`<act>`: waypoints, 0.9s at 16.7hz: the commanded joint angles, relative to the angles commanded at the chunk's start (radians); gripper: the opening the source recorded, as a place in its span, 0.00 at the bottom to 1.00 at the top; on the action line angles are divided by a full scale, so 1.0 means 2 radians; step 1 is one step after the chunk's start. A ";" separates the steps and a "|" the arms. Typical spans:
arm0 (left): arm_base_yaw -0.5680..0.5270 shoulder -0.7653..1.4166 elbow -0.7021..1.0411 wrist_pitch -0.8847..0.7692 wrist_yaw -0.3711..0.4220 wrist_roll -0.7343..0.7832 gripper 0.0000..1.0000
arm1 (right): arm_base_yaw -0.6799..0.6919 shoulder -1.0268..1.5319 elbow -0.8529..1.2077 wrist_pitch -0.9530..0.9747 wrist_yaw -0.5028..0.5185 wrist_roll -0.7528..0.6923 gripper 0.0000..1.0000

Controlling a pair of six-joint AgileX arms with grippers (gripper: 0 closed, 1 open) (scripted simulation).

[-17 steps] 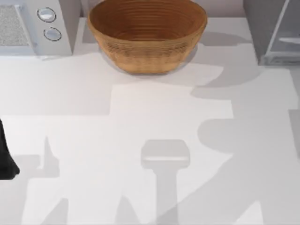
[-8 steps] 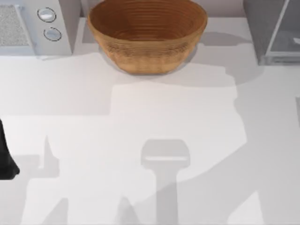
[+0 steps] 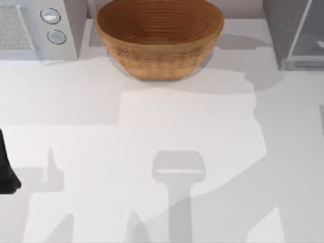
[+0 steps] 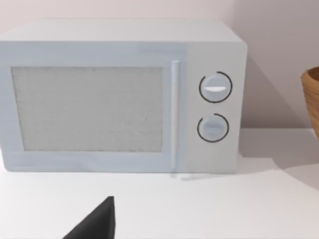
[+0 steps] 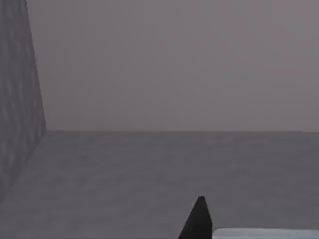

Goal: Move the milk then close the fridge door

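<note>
The fridge door (image 3: 311,38) is a pale glassy panel at the table's far right, standing out at an angle from the dark speckled cabinet (image 3: 278,25). The milk is out of view. My left arm (image 3: 6,172) rests at the table's left edge. My left gripper (image 4: 97,224) shows as a black wedge in front of the microwave (image 4: 124,99). My right gripper (image 5: 198,221) is a black tip over a dim grey floor, with a speckled grey wall (image 5: 15,99) to one side. A pale strip (image 5: 264,233) lies beside it; I cannot tell what it is.
A light grey microwave (image 3: 35,28) with two round knobs stands at the far left. A large wicker basket (image 3: 159,35) sits at the far middle. Broad arm shadows lie across the white table (image 3: 76,101).
The shadow over the table's right half has spread and changed shape since a second ago. Over the last half second nothing has visibly moved. The left arm has stayed put.
</note>
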State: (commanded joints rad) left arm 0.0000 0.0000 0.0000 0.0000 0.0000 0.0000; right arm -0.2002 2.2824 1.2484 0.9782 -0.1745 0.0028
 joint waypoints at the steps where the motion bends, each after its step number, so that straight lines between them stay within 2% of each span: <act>1: 0.000 0.000 0.000 0.000 0.000 0.000 1.00 | 0.000 0.000 0.000 0.000 0.000 0.000 0.15; 12: 0.000 0.000 0.000 0.000 0.000 0.000 1.00 | 0.000 0.000 0.000 0.000 0.000 0.000 0.98; 15: 0.000 0.000 0.000 0.000 0.000 0.000 1.00 | 0.000 0.000 0.000 0.000 0.000 0.000 1.00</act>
State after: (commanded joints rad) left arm 0.0000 0.0000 0.0000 0.0000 0.0000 0.0000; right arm -0.2002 2.2824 1.2484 0.9782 -0.1745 0.0028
